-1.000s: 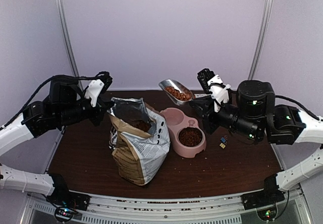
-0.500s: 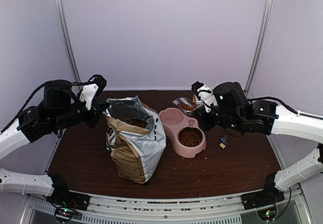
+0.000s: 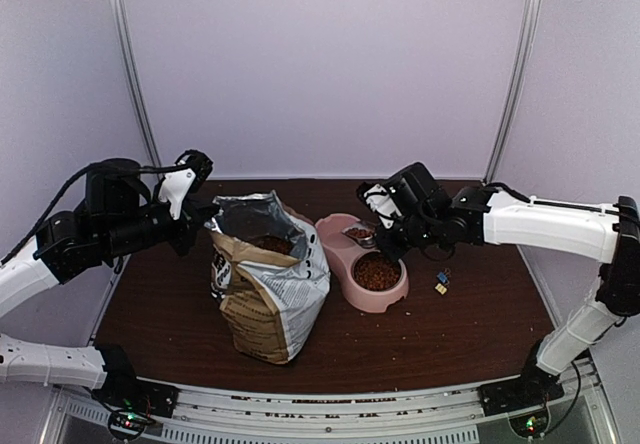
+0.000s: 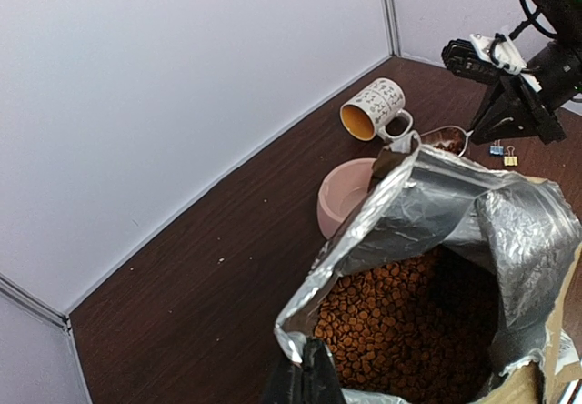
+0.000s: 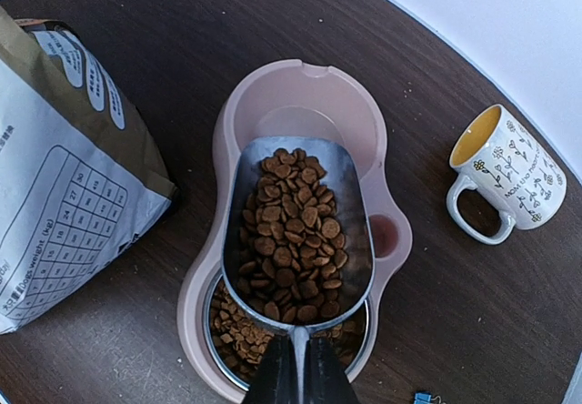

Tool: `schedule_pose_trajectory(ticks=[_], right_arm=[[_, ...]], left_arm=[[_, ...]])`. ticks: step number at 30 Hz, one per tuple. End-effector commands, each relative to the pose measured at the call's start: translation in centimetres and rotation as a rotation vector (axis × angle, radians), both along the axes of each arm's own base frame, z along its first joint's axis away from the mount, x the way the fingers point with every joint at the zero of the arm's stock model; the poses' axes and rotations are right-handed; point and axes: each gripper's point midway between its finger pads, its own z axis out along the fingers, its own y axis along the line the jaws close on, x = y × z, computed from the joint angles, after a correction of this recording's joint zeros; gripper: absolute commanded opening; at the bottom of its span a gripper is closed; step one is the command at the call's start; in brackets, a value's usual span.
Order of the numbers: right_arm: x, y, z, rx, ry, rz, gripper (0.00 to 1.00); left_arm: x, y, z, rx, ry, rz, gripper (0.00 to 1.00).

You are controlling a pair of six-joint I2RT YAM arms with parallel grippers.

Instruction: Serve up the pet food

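The pet food [image 5: 296, 240] lies as a long heap in a metal scoop [image 5: 291, 146], its long axis running straight away from the right hand [image 5: 300, 369], which pinches the scoop handle, over the pink bowl [image 5: 300, 84]. The left hand [image 4: 305, 378] pinches the foil rim of the bag [image 4: 414, 208]; the bench [image 5: 509, 313] is dark wood, the walls [image 4: 182, 85] white

I work in a robot test booth, not a home: plain pale panels [image 3: 320, 64] joined by metal posts [image 3: 129, 64] wall in the dark table [image 3: 450, 334] under my jaws, and a slotted metal rail [image 3: 330, 419] runs along its near edge behind them.
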Motion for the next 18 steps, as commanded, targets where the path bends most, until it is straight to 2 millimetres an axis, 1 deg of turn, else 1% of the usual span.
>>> schedule_pose_trajectory(ticks=[1,4,18], right_arm=[[1.2,0.0,0.9,-0.012,0.002,0.0,0.0],[1.3,0.0,0.2,-0.052,0.025,0.003,0.0],[2.6,-0.6,-0.3,-0.184,0.085,-0.006,0.0]], left_arm=[[0.2,0.6,6.7,-0.157,-0.186,0.007,0.0],[0.1,0.5,6.8,-0.16,-0.187,0.002,0.0],[-0.1,0.5,7.0,-0.161,-0.191,-0.007,0.0]])
